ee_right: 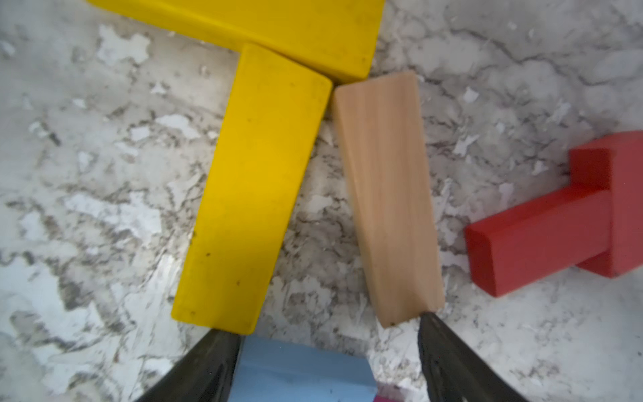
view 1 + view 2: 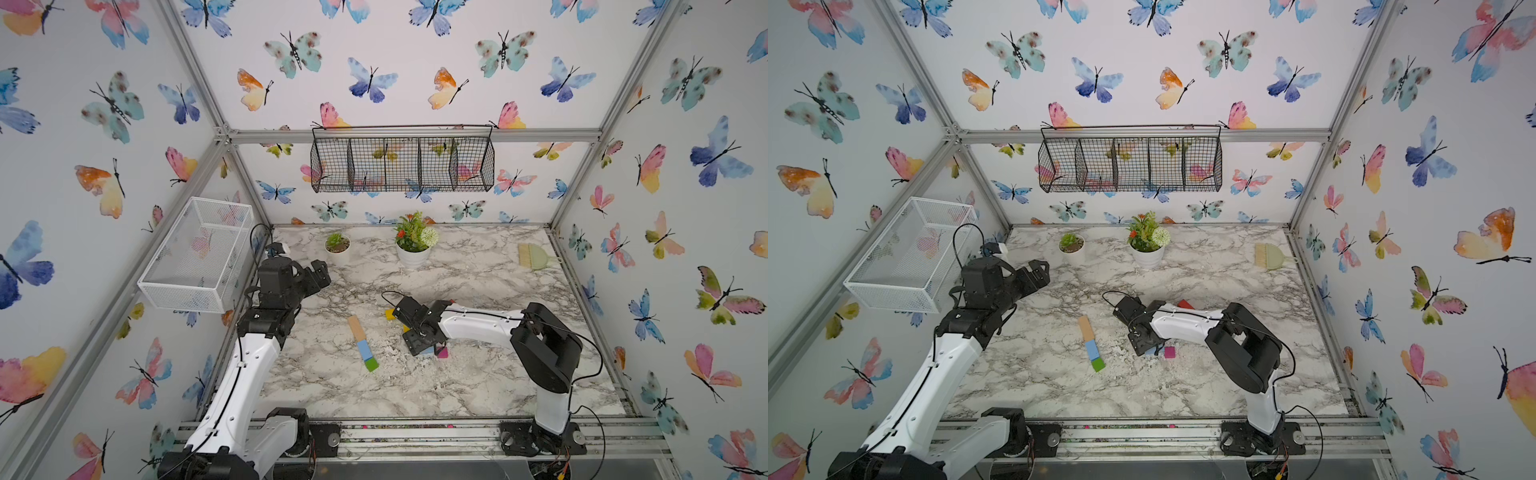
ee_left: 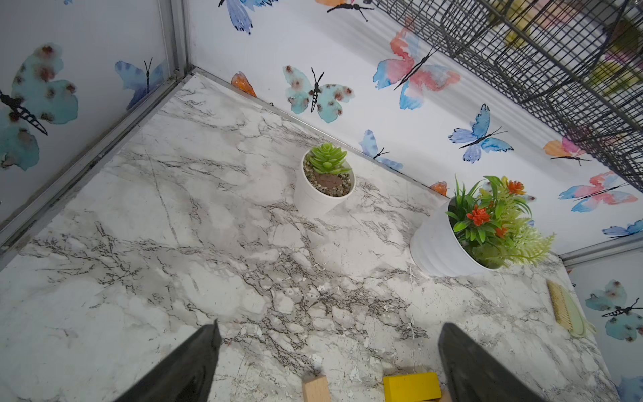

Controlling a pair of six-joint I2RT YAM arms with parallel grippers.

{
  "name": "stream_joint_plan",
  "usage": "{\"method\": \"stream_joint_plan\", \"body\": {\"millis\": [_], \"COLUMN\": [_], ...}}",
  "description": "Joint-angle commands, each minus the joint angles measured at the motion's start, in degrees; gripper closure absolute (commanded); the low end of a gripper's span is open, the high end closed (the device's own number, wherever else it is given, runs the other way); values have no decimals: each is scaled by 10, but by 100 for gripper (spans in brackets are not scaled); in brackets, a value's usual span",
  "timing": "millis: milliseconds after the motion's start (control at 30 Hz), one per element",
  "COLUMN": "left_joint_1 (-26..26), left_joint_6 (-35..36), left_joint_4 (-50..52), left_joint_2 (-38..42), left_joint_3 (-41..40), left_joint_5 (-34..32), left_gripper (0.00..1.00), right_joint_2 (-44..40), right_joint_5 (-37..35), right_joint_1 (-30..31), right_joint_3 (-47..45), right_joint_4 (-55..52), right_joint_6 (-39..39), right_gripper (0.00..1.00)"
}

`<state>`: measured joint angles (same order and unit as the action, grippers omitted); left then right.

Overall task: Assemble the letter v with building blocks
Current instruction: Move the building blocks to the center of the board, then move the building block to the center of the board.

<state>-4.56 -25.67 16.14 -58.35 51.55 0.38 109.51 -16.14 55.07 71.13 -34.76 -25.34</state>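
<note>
In both top views a tan bar [image 2: 356, 327], a light blue block [image 2: 364, 350] and a green cube [image 2: 371, 365] lie end to end in one slanted line mid-table. My right gripper [image 1: 327, 325] is open, low over a loose cluster to the right of that line. It straddles another light blue block [image 1: 299, 372]; one finger touches the block's side, the other stands apart from it. Ahead of it lie two yellow bars [image 1: 254, 188], a tan bar [image 1: 386, 198] and red blocks [image 1: 542, 240]. A magenta cube [image 2: 443, 352] sits beside the gripper. My left gripper [image 3: 332, 325] hangs open and empty at the left.
A small succulent pot [image 2: 337, 247] and a flower pot [image 2: 413, 243] stand at the back of the marble table [image 2: 478, 386]. A hand brush [image 2: 534, 255] lies back right. A white mesh basket [image 2: 195, 253] hangs on the left wall, a black wire basket [image 2: 403, 164] on the back wall.
</note>
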Motion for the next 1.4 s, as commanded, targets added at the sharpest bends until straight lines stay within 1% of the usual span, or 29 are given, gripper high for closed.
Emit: {"method": "stream_joint_plan", "body": {"millis": [0,133,233,367,667,933,1233,1367], "left_joint_1": [4,3,3,3,3,3,3,3], "left_joint_6": [9,14,27,31,32,32,32,33], "left_joint_4": [1,-5,-1,10,12,12,13,14], "left_joint_2": [1,-10,-31,-52,-49,-48,-46,-47], "left_joint_3": [-1,-2,5,18,19,21,22,22], "left_joint_5": [14,39,72,96,102,103,101,100], "left_gripper": [2,2,2,2,2,2,2,2], "right_joint_2": [2,-25,-50,-77,-113,-121,-122,-128], "right_joint_5": [-19,-12,7,58,134,151,176,208], "right_joint_1": [-17,-17,-17,-17,-17,-22,-52,-52], "right_joint_3": [12,11,3,-26,-100,-132,-160,-164], "right_joint_4": [1,0,5,20,61,103,130,131], "right_joint_6": [23,32,38,55,83,96,110,114], "right_gripper": [18,18,18,18,18,18,18,18]}}
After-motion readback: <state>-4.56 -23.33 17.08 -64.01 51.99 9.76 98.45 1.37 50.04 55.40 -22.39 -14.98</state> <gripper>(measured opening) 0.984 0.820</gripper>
